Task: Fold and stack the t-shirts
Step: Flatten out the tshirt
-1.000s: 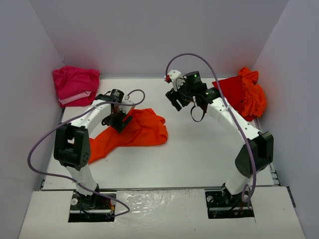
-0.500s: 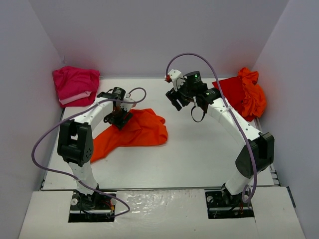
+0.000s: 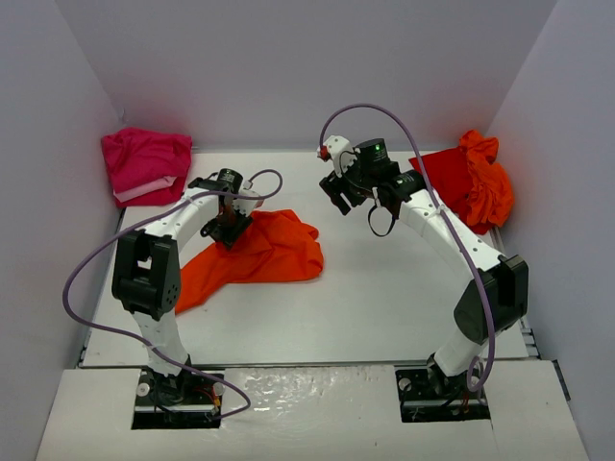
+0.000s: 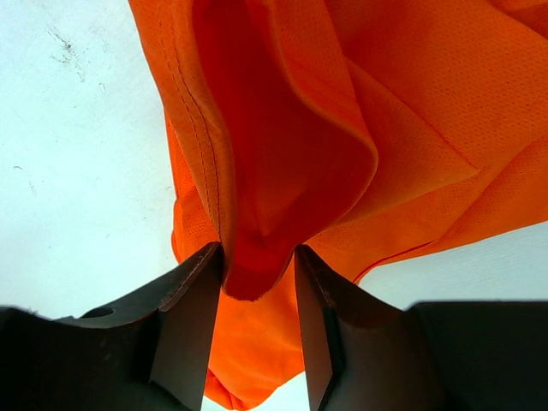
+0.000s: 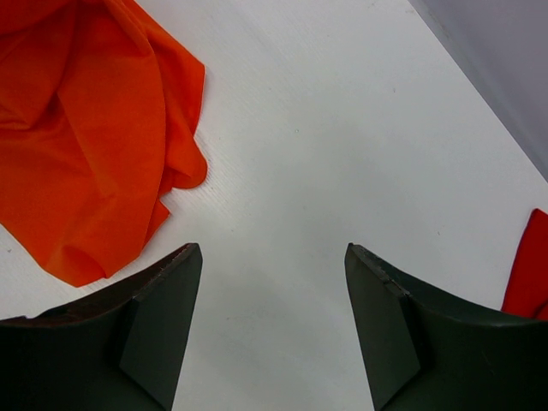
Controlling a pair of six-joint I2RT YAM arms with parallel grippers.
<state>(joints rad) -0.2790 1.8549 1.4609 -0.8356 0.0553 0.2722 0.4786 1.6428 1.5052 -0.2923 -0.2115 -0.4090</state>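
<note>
An orange t-shirt (image 3: 274,252) lies crumpled on the white table, left of centre. My left gripper (image 3: 228,229) is down at its upper left edge. In the left wrist view a raised fold of the orange t-shirt (image 4: 342,128) sits between the fingers of the left gripper (image 4: 259,253), and both fingers press on it. My right gripper (image 3: 338,195) hovers open over bare table to the right of this shirt, with nothing between its fingers (image 5: 163,300). The right wrist view shows the shirt's edge (image 5: 86,145) at the left. A pink t-shirt (image 3: 144,163) lies folded at the back left.
A heap of red and orange t-shirts (image 3: 473,182) lies against the right wall; its red edge (image 5: 527,274) shows in the right wrist view. Grey walls close in the table (image 3: 384,307) on three sides. Purple cables loop off both arms.
The left gripper's jaws have drawn in onto the fold of the orange t-shirt, and the left arm has shifted slightly. The right arm has not moved.
</note>
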